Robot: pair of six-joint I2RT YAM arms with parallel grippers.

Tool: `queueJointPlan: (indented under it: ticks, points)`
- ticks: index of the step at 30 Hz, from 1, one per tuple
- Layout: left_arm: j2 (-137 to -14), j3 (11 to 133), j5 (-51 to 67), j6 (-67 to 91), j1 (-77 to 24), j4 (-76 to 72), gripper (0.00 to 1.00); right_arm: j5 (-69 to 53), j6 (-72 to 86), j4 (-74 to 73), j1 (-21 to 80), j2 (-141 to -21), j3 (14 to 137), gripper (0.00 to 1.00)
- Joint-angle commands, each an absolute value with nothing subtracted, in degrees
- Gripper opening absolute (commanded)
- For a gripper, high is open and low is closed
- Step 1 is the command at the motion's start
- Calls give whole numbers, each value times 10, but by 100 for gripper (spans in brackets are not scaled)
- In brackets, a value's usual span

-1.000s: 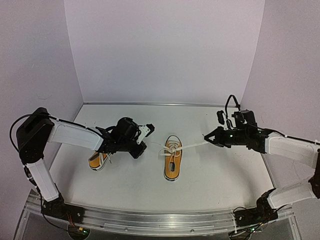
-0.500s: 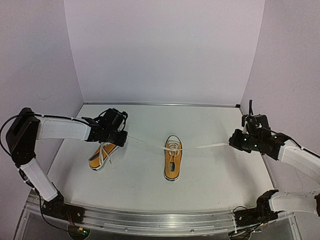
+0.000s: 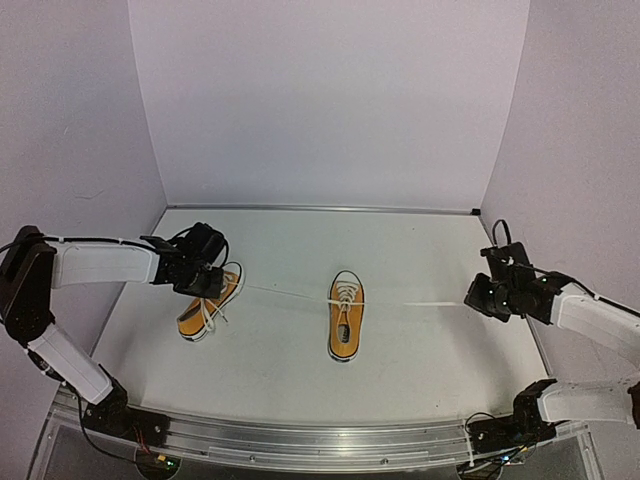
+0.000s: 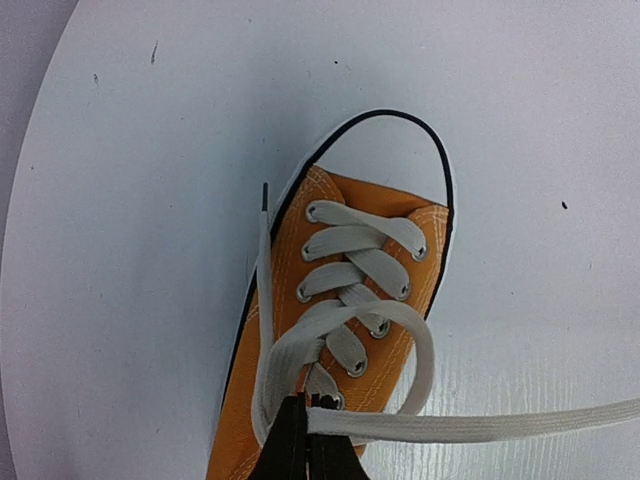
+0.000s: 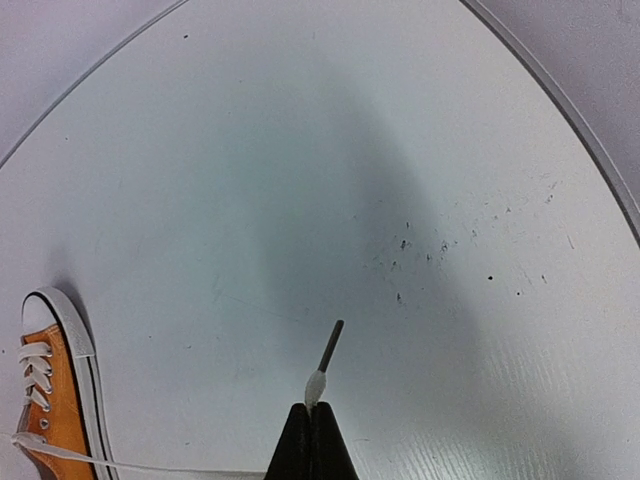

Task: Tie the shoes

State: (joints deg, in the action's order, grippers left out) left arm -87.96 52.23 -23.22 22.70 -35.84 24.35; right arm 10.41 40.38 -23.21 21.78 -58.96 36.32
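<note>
**Cinch pull on the centre sneaker, laces drawn out both ways**

I judge this to be the tightening pull. The centre sneaker [image 3: 345, 320] lies midway between the arms, well apart from both, with a strand running taut to each side. The left gripper [image 3: 214, 283] is pinched on its white lace [image 4: 480, 425] above the second sneaker [image 3: 205, 308]. The right gripper [image 3: 471, 300] is clamped on the other end, its aglet [image 5: 331, 345] poking past the tips. Next I need to let go without slackening. I cannot tell whether a bow exists.

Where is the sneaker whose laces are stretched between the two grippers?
In the top view the sneaker lies mid-table, toe toward the back wall, between the left gripper and right gripper, right of the other sneaker.
</note>
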Motion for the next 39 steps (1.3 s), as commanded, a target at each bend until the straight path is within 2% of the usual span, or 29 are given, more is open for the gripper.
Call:
queueJointPlan:
  ticks: [1,12,21,24,29,39]
  points:
    - [-859,519,-264,248,-346,272,0,167,449,-238,214,-613,344,0]
    - [-818,499,-256,240,-346,268,0,201,487,-229,182,-607,310,0]
    - [-745,514,-242,211,-346,271,0,59,405,-113,182,-661,356,0]
    - [-767,527,-238,201,-346,273,0,63,387,-115,182,-667,375,0]
    - [-807,511,-211,211,-345,248,0,137,399,-166,173,-664,367,0]
    - [-871,504,-209,218,-311,243,0,139,455,-185,163,-639,294,0]
